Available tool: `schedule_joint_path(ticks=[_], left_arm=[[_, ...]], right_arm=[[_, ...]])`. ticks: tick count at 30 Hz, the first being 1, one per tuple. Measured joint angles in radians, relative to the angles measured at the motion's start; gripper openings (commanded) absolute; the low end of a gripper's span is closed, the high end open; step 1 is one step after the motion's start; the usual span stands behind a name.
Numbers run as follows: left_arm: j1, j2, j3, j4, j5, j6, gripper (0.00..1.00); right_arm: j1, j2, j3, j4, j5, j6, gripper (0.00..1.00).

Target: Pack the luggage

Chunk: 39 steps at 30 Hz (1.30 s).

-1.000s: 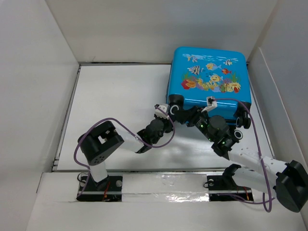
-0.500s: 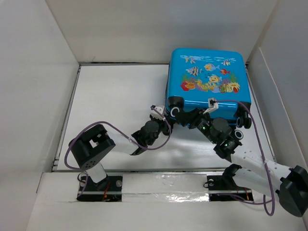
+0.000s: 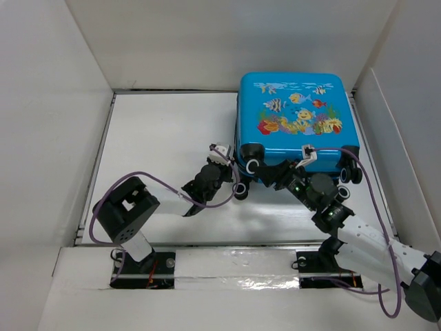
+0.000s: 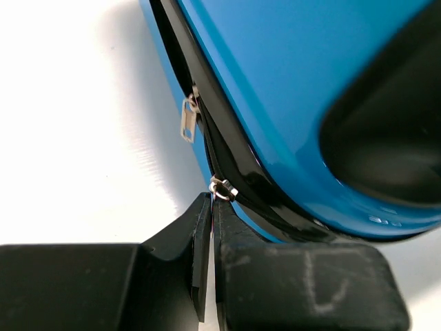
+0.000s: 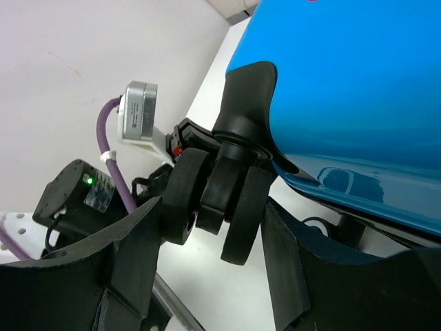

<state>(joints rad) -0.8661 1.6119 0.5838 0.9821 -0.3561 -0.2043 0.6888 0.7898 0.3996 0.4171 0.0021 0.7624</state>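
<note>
At zipper [image 4: 222,189], closed left end effector [image 4: 209,201]

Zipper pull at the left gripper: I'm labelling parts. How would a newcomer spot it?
Find the blue suitcase, then the black seam along its edge. The zipper pull is the small silver ring at the tips of the shut left gripper, unlike the flat tab hanging beyond.

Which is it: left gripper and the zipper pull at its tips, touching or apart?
Touching. Left wrist view: the left gripper pinches that zipper pull.
</note>
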Motion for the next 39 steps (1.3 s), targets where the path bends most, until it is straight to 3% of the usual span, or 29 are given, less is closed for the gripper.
schedule_joint_path(ticks=[9,19,20,21,22,25,28,31,32,34,35,37,39], left_arm=[[0.064,0.024,0.058,-0.040,0.095,0.045,0.00],[0.163,0.140,0.218,-0.113,0.262,0.084,0.00],[0.174,0.150,0.233,-0.113,0.253,0.084,0.03],[0.190,0.156,0.243,-0.109,0.248,0.077,0.12],[0.204,0.158,0.244,-0.106,0.237,0.068,0.36],[0.265,0.142,0.233,-0.109,0.171,0.001,0.65],[0.330,0.061,0.155,-0.118,0.117,-0.097,0.80],[0.350,-0.093,0.047,-0.151,0.067,-0.203,0.82],[0.344,-0.159,0.014,-0.170,0.055,-0.237,0.84],[0.319,-0.303,-0.035,-0.206,0.039,-0.289,0.99],[0.299,-0.382,-0.053,-0.232,0.039,-0.310,0.99],[0.267,-0.523,-0.066,-0.277,0.064,-0.341,0.99],[0.245,-0.656,-0.066,-0.330,0.108,-0.372,0.99]], right_arm=[[0.000,-0.031,-0.003,-0.032,-0.006,-0.006,0.33],[0.000,-0.114,-0.003,-0.126,-0.009,-0.039,0.33],[0.001,-0.123,-0.003,-0.128,-0.019,-0.045,0.33],[0.004,-0.130,-0.002,-0.126,-0.029,-0.051,0.33],[0.006,-0.135,-0.001,-0.124,-0.035,-0.059,0.33],[0.008,-0.131,0.004,-0.124,-0.056,-0.068,0.33],[0.016,-0.113,0.014,-0.126,-0.069,-0.082,0.33],[0.028,-0.096,0.036,-0.132,-0.076,-0.095,0.34],[0.034,-0.095,0.046,-0.141,-0.078,-0.101,0.37],[0.046,-0.098,0.074,-0.163,-0.078,-0.112,0.48],[0.053,-0.103,0.092,-0.182,-0.077,-0.120,0.52],[0.066,-0.118,0.136,-0.226,-0.061,-0.135,1.00],[0.080,-0.142,0.196,-0.293,-0.027,-0.175,1.00]])
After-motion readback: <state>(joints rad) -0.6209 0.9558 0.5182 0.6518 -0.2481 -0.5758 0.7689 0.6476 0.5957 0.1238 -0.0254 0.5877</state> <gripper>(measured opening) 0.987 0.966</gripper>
